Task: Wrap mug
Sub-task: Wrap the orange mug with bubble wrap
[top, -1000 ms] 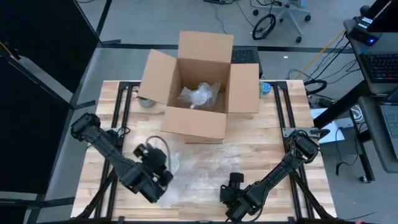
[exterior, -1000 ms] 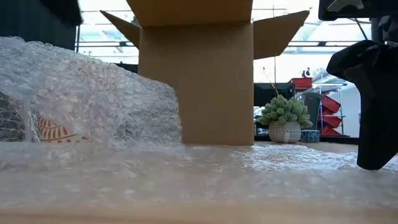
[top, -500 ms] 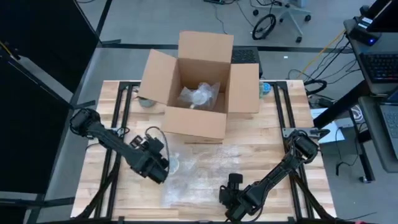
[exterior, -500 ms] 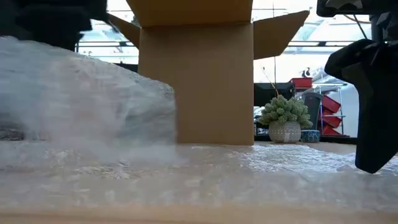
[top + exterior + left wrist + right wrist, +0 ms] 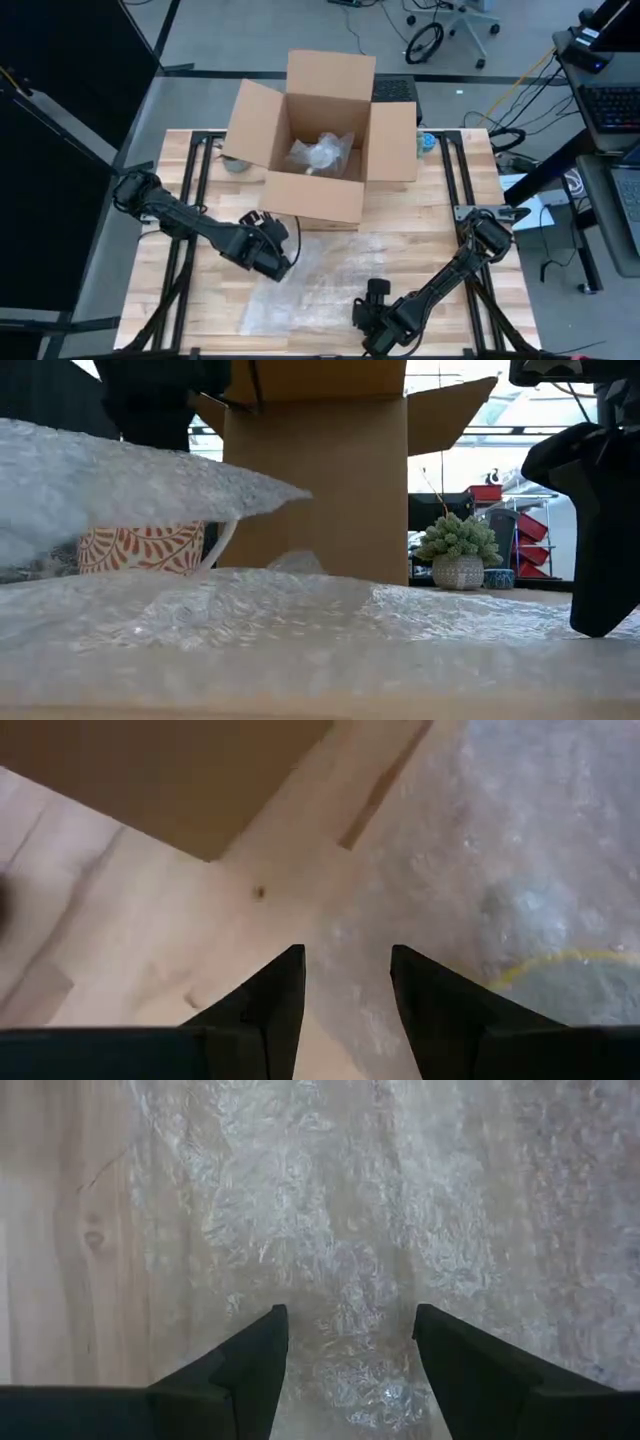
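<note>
At the left of the wooden table [image 5: 450, 250] our left arm reaches in toward the middle, its left gripper [image 5: 272, 256] hanging just in front of the cardboard box [image 5: 318, 135]. Its wrist view shows the two dark fingers [image 5: 268, 1010] spread apart with nothing between them, over bare wood at the edge of the bubble wrap sheet [image 5: 315, 285].

In the low view the mug [image 5: 140, 547], white-cream with an orange leaf pattern, stands on the bubble wrap at the left, under a raised fold of the same sheet; its handle points toward the box. From above we cannot make the mug out, since the left gripper and the wrap cover that spot.

In the middle the open box stands at the far side of the table, flaps out, with a crumpled clear bundle [image 5: 320, 152] inside. The bubble wrap lies flat in front of it, reaching to the near edge.

To the right, our right gripper [image 5: 376, 318] hovers low over the near part of the sheet. Its fingers [image 5: 245, 1365] are apart and hold nothing.
</note>
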### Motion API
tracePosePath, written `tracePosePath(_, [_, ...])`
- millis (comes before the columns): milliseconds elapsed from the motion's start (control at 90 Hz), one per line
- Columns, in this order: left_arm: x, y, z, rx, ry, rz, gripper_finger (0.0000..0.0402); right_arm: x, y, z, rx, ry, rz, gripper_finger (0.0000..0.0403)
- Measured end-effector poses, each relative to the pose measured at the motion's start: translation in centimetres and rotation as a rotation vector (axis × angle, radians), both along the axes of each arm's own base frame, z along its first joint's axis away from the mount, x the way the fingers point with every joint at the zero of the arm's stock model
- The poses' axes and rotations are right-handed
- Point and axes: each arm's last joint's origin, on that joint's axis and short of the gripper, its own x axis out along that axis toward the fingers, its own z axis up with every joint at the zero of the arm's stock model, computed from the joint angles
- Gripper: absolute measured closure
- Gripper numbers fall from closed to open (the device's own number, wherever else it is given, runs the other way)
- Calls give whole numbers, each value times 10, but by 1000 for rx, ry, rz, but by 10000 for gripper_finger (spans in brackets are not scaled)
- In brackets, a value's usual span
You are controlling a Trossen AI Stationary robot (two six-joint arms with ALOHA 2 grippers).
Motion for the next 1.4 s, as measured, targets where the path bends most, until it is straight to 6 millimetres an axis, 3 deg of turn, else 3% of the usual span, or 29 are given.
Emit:
tracePosePath(122, [-1,3,3,31,-13,48,263,0,0,0,0,0,0,200])
tracePosePath(344, [-3,2,33,24,-115,66,263,0,0,0,1,-1,0,200])
tracePosePath(489, [-8,-11,53,0,-154,-36,263,0,0,0,0,-1,0,200])
tracePosePath(644, [-18,-29,55,-81,-94,-182,263,0,0,0,-3,0,7,200])
tracePosePath(900, [-17,-42,38,-153,-81,-304,263,0,0,0,-6,0,12,200])
tracePosePath(1400, [-6,-20,-19,-293,-117,-300,263,0,0,0,-10,2,20,200])
